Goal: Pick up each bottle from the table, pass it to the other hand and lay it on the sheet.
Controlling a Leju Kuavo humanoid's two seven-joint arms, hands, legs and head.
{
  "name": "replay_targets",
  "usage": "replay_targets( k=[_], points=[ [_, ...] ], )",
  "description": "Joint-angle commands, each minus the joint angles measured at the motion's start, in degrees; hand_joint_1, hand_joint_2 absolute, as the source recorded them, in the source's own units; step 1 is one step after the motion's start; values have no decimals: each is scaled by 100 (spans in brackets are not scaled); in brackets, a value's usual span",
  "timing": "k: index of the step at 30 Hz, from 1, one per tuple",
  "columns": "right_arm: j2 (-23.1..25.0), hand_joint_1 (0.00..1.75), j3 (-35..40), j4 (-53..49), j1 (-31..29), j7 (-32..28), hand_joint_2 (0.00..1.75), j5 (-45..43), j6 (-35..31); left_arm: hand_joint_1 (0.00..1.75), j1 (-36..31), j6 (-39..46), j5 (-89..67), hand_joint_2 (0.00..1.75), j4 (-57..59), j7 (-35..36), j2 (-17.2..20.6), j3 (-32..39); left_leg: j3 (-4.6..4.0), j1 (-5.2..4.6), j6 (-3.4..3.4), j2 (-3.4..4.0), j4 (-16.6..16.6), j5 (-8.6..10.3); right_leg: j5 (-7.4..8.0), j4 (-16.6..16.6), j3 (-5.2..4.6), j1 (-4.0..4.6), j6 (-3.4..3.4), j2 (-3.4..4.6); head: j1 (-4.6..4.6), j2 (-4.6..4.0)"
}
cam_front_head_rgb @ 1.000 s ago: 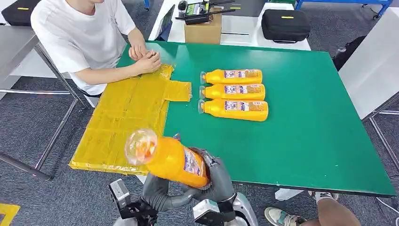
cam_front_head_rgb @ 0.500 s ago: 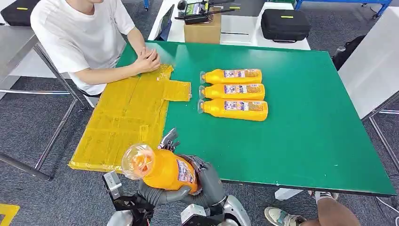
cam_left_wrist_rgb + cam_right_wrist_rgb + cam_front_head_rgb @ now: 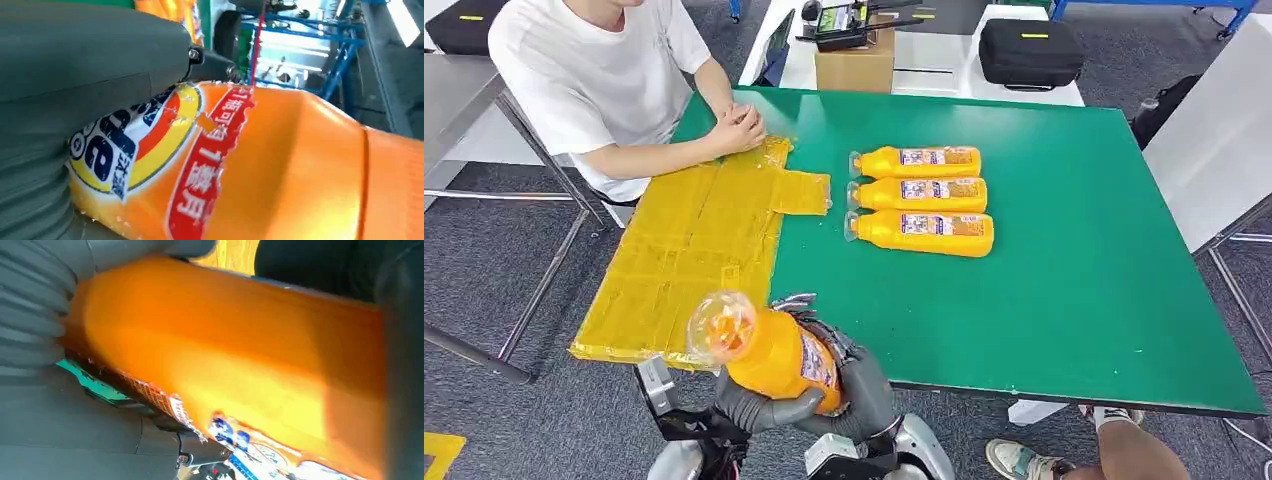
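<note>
An orange bottle (image 3: 769, 350) with a clear cap hangs in the air off the table's near edge, cap pointing toward the yellow sheet (image 3: 694, 250). My left hand (image 3: 749, 408) cups it from below and my right hand (image 3: 864, 385) wraps its base end, so both grip it. Up close, the left wrist view shows the bottle's label (image 3: 150, 145) under my grey thumb (image 3: 90, 55). In the right wrist view, the bottle's body (image 3: 225, 365) has dark fingers (image 3: 400, 365) round it. Three more orange bottles (image 3: 921, 194) lie side by side mid-table.
The green table (image 3: 1044, 300) carries the sheet along its left side. A person in a white shirt (image 3: 604, 80) sits at the far left corner, hands (image 3: 739, 125) resting on the sheet's far end. A cardboard box (image 3: 856, 65) and a black case (image 3: 1029, 50) stand behind the table.
The held bottle has dropped lower and nearer my body, and tilted more upright. My left hand has closed up under it; the right hand's fingers spread and then curled again.
</note>
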Motion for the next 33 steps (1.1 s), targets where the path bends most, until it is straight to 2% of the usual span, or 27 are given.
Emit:
replay_targets(
  k=[1, 10, 17, 19, 20, 24, 25, 28, 31, 32, 33],
  points=[
    [-3, 0, -41, 127, 118, 85, 175, -298, -26, 175, -146, -274, 226, 175, 187, -29, 0, -88, 15, 1, -4, -9, -4, -5, -9, -4, 18, 2, -7, -14, 0, 0],
    [46, 0, -133, 129, 209, -16, 175, -569, -192, 175, -37, -417, 718, 175, 52, 124, 13, 98, 16, 3, -5, -7, -4, -5, -8, -6, 20, 5, -8, -13, 0, 0],
    [-59, 0, -116, -11, 394, -145, 175, -814, -713, 175, -76, 1296, -609, 175, -110, 222, 12, 838, 15, 3, -5, -7, -5, -4, -6, -6, 20, 4, -8, -12, 2, 0],
    [-93, 0, -45, -29, 409, -168, 175, -897, -840, 175, -54, 1431, -696, 175, -94, 335, 19, 1042, 13, 0, -4, -1, -6, -4, -5, -4, 15, 1, -7, -3, 0, 0],
    [-114, 0, 11, -3, 407, -167, 175, -852, -942, 175, -54, 1756, -1025, 175, -72, 329, 30, 1159, 25, 4, -8, 4, -6, -10, -9, -6, 27, 6, -12, -2, 2, 0],
    [-119, 0, 26, 10, 411, -165, 175, -834, -966, 175, -65, 1847, -1114, 175, -57, 327, 41, 1207, 56, 11, -14, -1, -10, -23, -24, -11, 59, 15, -23, -15, 0, 0],
    [-142, 0, 96, 49, 378, -146, 175, -824, -996, 175, -97, 2126, -1400, 175, -8, 351, 22, 1227, 18, 5, -6, 0, -5, -7, -7, -6, 21, 6, -8, -4, 0, -2],
    [-185, 0, 179, 43, 359, -140, 175, -832, -997, 175, -225, 2832, -2477, 175, 128, 397, 158, 1326, 36, 6, -7, -3, -10, -11, -13, -10, 39, 8, -13, -12, 0, 0],
    [-191, 0, 191, 25, 357, -149, 175, -849, -1018, 175, -348, 2870, -2797, 175, 257, 437, 264, 1488, 13, 3, -6, 2, -8, -2, -3, -6, 15, 3, -8, -2, 0, 0],
    [-197, 0, 188, 11, 359, -168, 175, -887, -1017, 175, -402, 2943, -3070, 175, 327, 470, 311, 1534, 39, 8, -12, 3, -11, -11, -12, -9, 43, 10, -18, -7, 0, 0],
    [-201, 0, 187, 1, 358, -181, 175, -902, -1022, 175, -464, 2950, -3209, 175, 401, 523, 355, 1591, 11, 3, -6, -3, -8, 0, -3, -6, 15, 4, -8, -6, 2, 0]
  ],
)
